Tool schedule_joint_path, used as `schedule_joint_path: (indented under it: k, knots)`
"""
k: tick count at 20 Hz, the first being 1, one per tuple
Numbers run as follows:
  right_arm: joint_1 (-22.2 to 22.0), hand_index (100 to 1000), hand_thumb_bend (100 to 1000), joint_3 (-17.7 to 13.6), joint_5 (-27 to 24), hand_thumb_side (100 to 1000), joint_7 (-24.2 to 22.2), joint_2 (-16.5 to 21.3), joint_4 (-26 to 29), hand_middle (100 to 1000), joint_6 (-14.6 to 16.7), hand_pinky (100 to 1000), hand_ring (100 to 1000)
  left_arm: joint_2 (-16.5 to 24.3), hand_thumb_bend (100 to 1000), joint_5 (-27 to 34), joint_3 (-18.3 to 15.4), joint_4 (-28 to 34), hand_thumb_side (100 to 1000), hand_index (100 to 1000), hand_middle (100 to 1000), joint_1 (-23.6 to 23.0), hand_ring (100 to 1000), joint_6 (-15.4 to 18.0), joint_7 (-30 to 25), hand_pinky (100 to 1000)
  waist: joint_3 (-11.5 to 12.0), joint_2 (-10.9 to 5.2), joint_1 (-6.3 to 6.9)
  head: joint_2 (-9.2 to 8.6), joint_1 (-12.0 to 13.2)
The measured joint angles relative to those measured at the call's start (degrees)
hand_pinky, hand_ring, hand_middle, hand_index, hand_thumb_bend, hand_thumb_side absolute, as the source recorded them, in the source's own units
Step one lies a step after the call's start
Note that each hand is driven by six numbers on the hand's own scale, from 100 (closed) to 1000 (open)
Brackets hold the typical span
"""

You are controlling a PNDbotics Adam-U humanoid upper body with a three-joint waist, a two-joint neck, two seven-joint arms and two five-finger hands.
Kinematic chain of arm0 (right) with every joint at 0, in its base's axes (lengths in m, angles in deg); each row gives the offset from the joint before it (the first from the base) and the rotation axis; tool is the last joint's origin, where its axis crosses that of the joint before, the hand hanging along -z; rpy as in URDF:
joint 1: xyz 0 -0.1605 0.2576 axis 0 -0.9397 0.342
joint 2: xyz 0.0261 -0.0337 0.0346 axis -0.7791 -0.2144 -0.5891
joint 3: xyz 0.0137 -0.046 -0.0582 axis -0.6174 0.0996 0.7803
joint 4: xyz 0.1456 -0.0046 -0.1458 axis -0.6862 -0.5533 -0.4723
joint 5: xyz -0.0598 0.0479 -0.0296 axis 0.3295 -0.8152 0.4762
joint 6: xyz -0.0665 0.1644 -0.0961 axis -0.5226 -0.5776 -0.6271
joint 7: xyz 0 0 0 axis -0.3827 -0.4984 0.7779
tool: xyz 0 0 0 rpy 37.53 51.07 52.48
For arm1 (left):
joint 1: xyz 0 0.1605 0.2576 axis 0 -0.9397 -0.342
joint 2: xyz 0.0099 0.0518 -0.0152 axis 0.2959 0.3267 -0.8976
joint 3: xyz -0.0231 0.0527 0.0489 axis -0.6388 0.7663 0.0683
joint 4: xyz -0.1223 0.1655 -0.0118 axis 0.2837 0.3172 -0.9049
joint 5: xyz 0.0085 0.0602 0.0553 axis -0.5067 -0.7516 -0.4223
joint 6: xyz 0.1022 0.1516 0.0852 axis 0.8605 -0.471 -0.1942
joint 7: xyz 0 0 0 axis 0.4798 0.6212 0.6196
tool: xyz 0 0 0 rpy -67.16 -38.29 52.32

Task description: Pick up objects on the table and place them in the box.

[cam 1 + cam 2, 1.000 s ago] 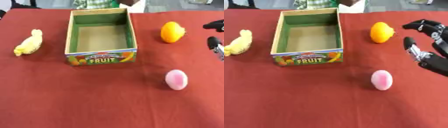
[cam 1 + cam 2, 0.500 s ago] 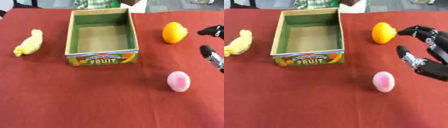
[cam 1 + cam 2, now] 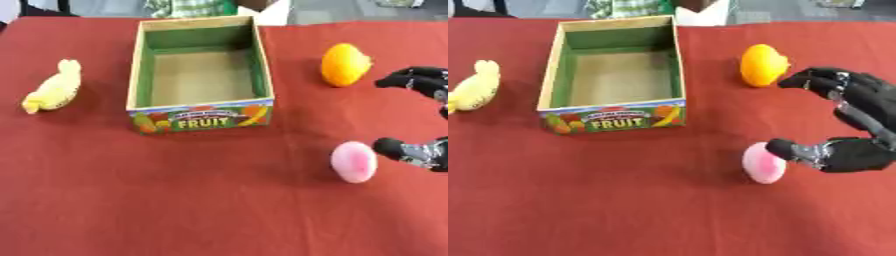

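Pink egg-shaped object [image 3: 763,163] lying on the red tablecloth [image 3: 623,200] toward the right edge, just beside the thumb tip of the black right hand [image 3: 859,125]; touching or not, cannot tell. Hand reaching in from the right edge, spread wide, fingers [image 3: 815,77] arched near the orange rounded fruit [image 3: 762,65], holding nothing. Egg smooth, pale pink. Open cardboard box with green inner walls and a "FRUIT" label [image 3: 614,120] near the far edge, empty. Yellow lumpy fruit [image 3: 52,89] by the left edge.
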Motion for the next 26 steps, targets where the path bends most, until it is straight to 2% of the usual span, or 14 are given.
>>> schedule_joint_path:
  k: [7, 10, 18, 26]
  knots:
    - [-1.3, 988, 661, 2.3, -1.4, 839, -5.6, 3.9, 0.0, 871, -4.3, 898, 939, 0.0, 100, 0.0, 0.0, 0.0, 860, 702, 616, 0.0, 539, 0.1, -0.3, 491, 0.1, -0.32, -0.27, 0.0, -0.1]
    - [-1.2, 1000, 658, 3.5, -3.0, 765, -7.1, 5.2, 0.0, 875, -5.6, 880, 926, 0.1, 100, 0.0, 0.1, 0.0, 854, 683, 611, 0.0, 539, 0.2, -0.3, 491, 0.3, -0.41, -0.28, 0.0, -0.2]
    - [-0.2, 1000, 610, 6.3, -8.8, 700, -8.2, 7.0, 0.0, 834, -9.4, 861, 908, 0.2, 100, 0.0, 0.1, 0.0, 852, 675, 608, 0.0, 539, 0.4, -0.6, 491, 0.7, -0.41, -0.34, 0.0, -0.3]
    - [1.8, 988, 560, 8.5, -9.6, 695, -7.8, 7.7, 0.0, 808, -12.6, 837, 883, 0.2, 100, 0.1, 0.4, 0.0, 850, 672, 607, 0.0, 539, 0.6, -0.8, 492, 1.1, -0.41, -0.43, -0.01, -0.5]
